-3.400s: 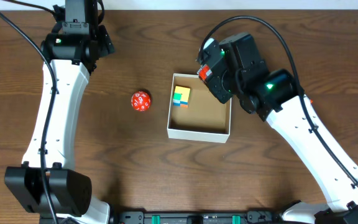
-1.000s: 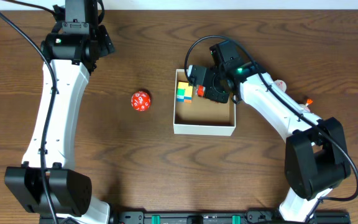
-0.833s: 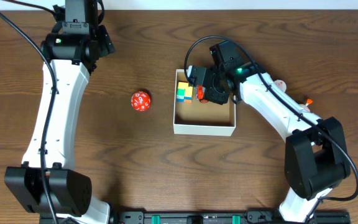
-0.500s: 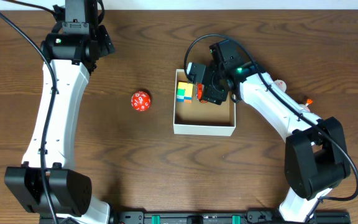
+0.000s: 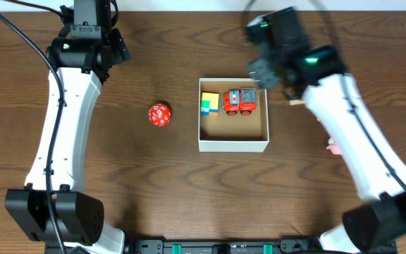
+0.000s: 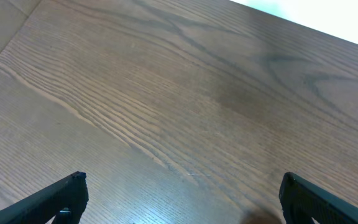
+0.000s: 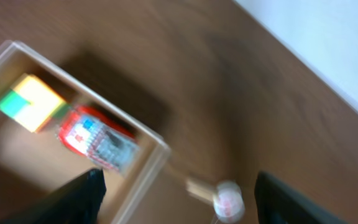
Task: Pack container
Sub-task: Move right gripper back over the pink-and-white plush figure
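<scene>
The container point(image 5: 233, 146) is a square white-walled box with a tan inside, at the table's middle. In it lie a multicoloured cube point(image 5: 208, 103) and a red toy car point(image 5: 240, 102), side by side along the far wall. My right gripper point(image 7: 179, 208) is open and empty, raised above the container's far right corner point(image 5: 265, 69). The right wrist view is blurred and shows the container's rim point(image 7: 73, 84), the cube point(image 7: 33, 99) and the car point(image 7: 98, 140). My left gripper point(image 6: 182, 202) is open and empty over bare wood at the far left point(image 5: 92, 17).
A red many-sided die point(image 5: 159, 114) lies on the table left of the container. A small white round toy on a tan stick point(image 7: 225, 198) lies right of the container, its stick showing in the overhead view point(image 5: 297, 103). A small pink item point(image 5: 332, 147) lies further right.
My right gripper has let go of the red toy car inside the container and lifted up and back to the right. The left arm has not moved.
</scene>
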Controlling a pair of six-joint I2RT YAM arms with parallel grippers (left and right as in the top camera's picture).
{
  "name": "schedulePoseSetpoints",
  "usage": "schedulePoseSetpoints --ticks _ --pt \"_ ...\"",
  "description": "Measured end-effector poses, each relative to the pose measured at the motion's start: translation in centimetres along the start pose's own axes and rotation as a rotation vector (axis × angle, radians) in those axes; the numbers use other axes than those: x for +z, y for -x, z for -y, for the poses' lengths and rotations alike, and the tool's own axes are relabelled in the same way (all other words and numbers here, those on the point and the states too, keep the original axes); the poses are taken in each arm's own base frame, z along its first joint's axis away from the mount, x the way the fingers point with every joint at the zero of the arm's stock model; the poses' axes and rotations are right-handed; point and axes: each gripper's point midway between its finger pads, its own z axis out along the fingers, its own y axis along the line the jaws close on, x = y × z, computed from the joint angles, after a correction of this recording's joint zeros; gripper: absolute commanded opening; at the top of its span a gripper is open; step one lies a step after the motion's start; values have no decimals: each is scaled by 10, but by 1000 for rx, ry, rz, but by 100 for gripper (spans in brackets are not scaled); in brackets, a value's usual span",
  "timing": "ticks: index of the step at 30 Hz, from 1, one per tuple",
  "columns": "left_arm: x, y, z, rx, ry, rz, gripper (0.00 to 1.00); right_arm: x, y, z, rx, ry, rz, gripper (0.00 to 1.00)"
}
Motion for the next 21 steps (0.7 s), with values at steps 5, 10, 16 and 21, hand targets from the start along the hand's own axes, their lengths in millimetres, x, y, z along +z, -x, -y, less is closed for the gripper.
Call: schedulePoseSetpoints --ticks 5,10,16,21 --pt "0 0 0 0 0 0 98 -22 -71 70 301 -133 -209 90" --pt "0 0 0 0 0 0 98 -21 -127 117 511 -211 -355 93" --pt "0 0 0 0 0 0 98 -12 -173 132 630 -224 -464 96" --pt "0 0 0 0 0 0 98 7 -206 124 655 -209 -545 99"
